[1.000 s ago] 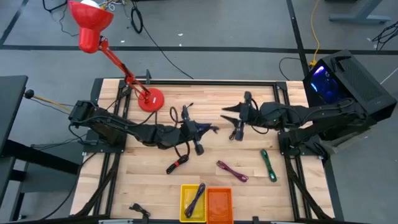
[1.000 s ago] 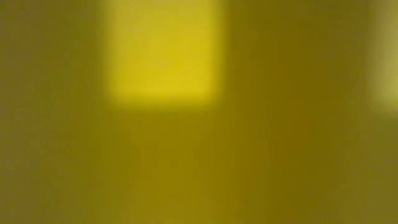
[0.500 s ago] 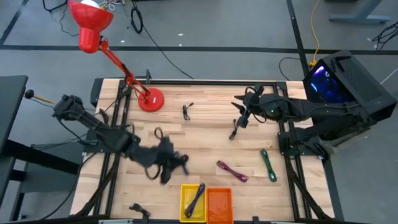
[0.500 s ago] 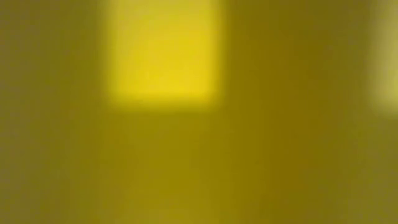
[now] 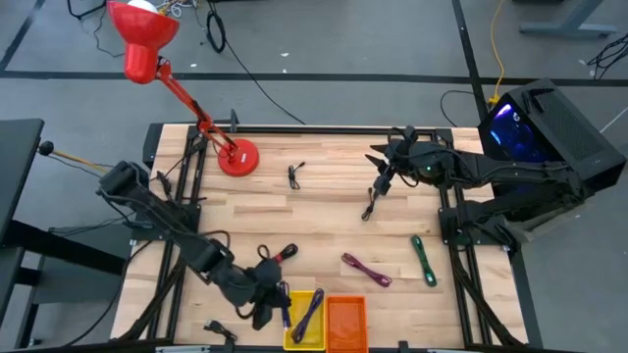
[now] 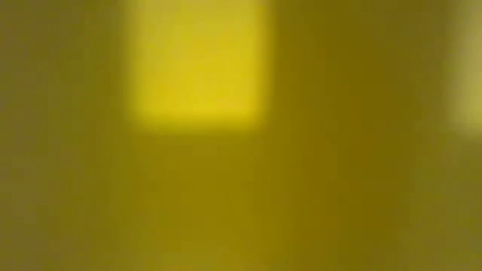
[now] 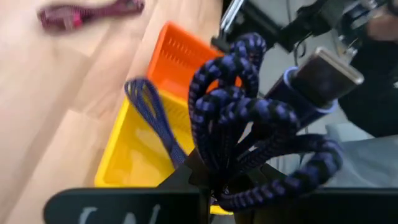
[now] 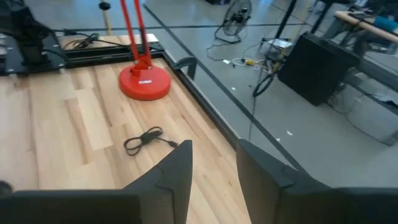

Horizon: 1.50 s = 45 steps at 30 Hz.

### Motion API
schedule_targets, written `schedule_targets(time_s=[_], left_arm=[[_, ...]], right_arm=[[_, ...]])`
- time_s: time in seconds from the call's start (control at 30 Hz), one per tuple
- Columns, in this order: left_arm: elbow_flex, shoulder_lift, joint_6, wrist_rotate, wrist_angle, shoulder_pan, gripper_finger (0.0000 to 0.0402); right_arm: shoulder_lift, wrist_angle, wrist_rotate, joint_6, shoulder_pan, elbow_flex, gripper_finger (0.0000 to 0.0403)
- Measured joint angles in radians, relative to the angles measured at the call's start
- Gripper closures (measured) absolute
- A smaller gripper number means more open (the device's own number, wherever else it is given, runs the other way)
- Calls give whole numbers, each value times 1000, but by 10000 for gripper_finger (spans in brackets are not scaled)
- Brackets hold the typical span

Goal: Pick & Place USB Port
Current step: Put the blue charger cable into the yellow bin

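From above, my left gripper (image 5: 270, 302) has swung from mid-table to just beside the yellow bin (image 5: 304, 319), carrying the blue USB cable (image 5: 279, 299). My right gripper (image 5: 381, 167) stays far from the bin, near the table's back edge.

At my left wrist, my fingers clamp the coiled cable (image 7: 249, 134) over the bin (image 7: 134, 158).

At my right wrist, my fingers (image 8: 177, 168) stand narrowly apart, holding nothing.

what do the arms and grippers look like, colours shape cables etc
Both arms are dark, near black, slim and jointed, with black cables along them. The left gripper has a flat dark bar across its base with faint pale marks. The right gripper has two flat, angular dark-grey fingers.
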Motion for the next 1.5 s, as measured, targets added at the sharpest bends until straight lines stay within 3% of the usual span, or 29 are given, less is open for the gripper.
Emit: schedule_targets(time_s=[0.5,0.93,1.5], left_arm=[[0,77,11,175,87,88,373],[-1,187,-69,224,149,88,373],[0,206,-102,226,183,86,373]], right_arm=[[0,-6,-2,-18,-2,-15,278],[0,2,-3,-33,-37,-23,278],[0,2,-35,-36,-37,-24,278]])
